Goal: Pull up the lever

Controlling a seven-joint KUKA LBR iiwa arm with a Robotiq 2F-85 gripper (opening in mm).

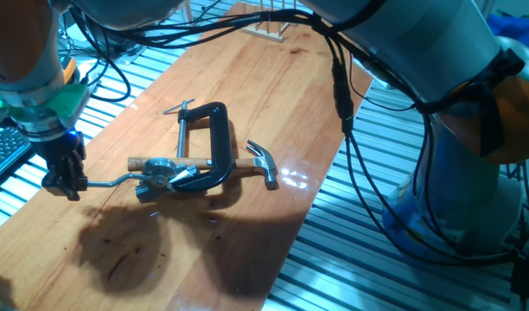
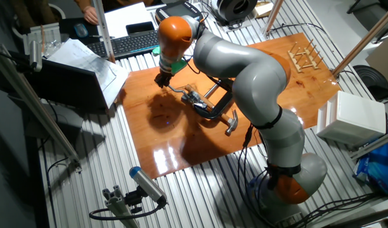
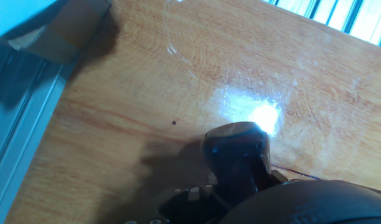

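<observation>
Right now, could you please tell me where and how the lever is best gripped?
Grip the lever at its free outer end, away from the hub beside the black clamp, coming down from above. That end juts clear over bare table. The end effector is already there.

No text, label, brand, number or sign can be read in any of the three views. The white sheets of paper (image 2: pixel 86 60) lying off the far left corner of the wooden table (image 2: pixel 181 155) carry faint grey print (too small to make out a single word). The black keyboard (image 2: pixel 127 43) beyond the table's far edge shows keys whose legends cannot be told. The white box (image 2: pixel 352 117) past the right edge of the table shows plain faces with no lettering that can be made out.
</observation>
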